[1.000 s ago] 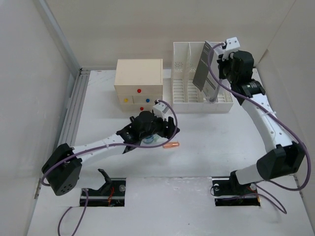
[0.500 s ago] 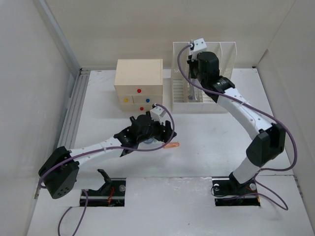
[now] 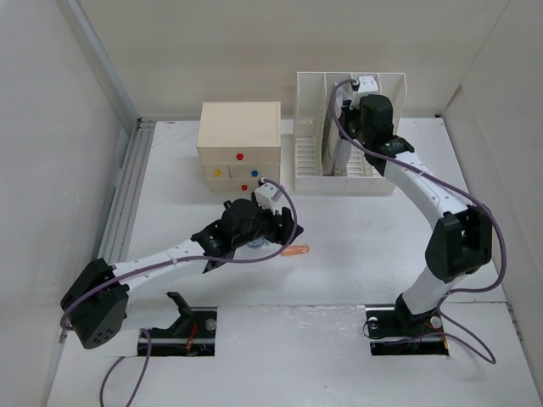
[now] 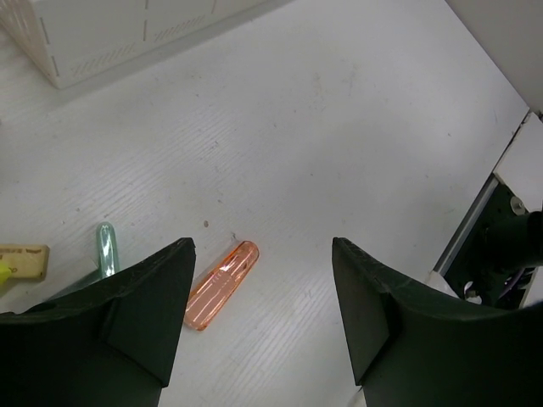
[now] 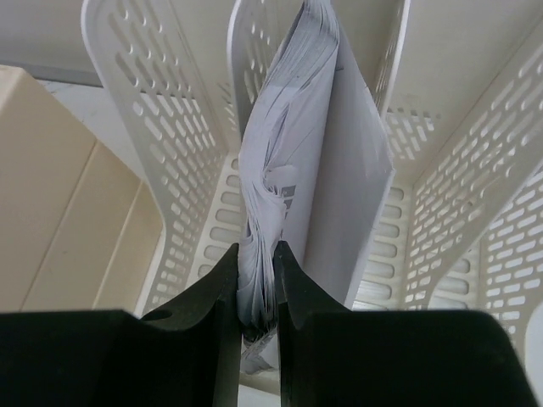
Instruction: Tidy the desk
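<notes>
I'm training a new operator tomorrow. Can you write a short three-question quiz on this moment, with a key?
1. True or false: the right claw is shut on the papers.
2. Where do the papers stand? A) bin B) rack C) floor
3. Fill in: the orange pen lies on the desk below the open ___.
Key: 1 true; 2 B; 3 left claw.
</notes>
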Controlling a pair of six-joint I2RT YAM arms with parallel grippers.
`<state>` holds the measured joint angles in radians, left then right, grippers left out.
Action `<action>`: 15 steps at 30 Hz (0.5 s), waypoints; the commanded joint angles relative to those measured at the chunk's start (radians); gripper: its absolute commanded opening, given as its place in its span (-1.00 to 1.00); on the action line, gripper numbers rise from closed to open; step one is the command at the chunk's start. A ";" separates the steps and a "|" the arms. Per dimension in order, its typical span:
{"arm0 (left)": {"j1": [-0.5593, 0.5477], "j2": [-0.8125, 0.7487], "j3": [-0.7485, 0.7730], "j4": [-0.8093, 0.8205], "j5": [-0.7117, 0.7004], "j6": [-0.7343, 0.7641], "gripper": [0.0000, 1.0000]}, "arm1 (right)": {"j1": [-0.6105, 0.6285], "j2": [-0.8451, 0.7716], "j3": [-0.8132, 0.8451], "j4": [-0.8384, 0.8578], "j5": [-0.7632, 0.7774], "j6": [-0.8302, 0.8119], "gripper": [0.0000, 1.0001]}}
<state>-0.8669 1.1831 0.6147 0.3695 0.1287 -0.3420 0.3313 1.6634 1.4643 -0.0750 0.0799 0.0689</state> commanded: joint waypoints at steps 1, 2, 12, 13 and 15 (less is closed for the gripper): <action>0.002 -0.045 -0.010 0.043 -0.012 -0.011 0.26 | 0.011 -0.031 0.007 0.204 -0.103 0.074 -1.00; 0.002 -0.045 -0.010 0.043 -0.012 -0.011 0.26 | 0.011 -0.031 0.007 0.204 -0.091 0.074 -1.00; 0.002 -0.201 0.009 0.034 -0.329 -0.084 0.61 | 0.093 -0.201 -0.102 0.204 -0.029 -0.211 1.00; 0.012 -0.214 0.019 0.034 -0.386 -0.098 0.66 | 0.094 -0.233 -0.117 0.195 -0.029 -0.237 1.00; 0.029 -0.232 0.039 0.034 -0.515 -0.124 0.81 | 0.103 -0.316 -0.127 0.149 -0.147 -0.270 1.00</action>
<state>-0.8589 0.9951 0.6022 0.3683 -0.1558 -0.4110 0.4168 1.5009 1.3270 0.0105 0.0174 -0.0929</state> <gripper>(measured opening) 0.887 0.998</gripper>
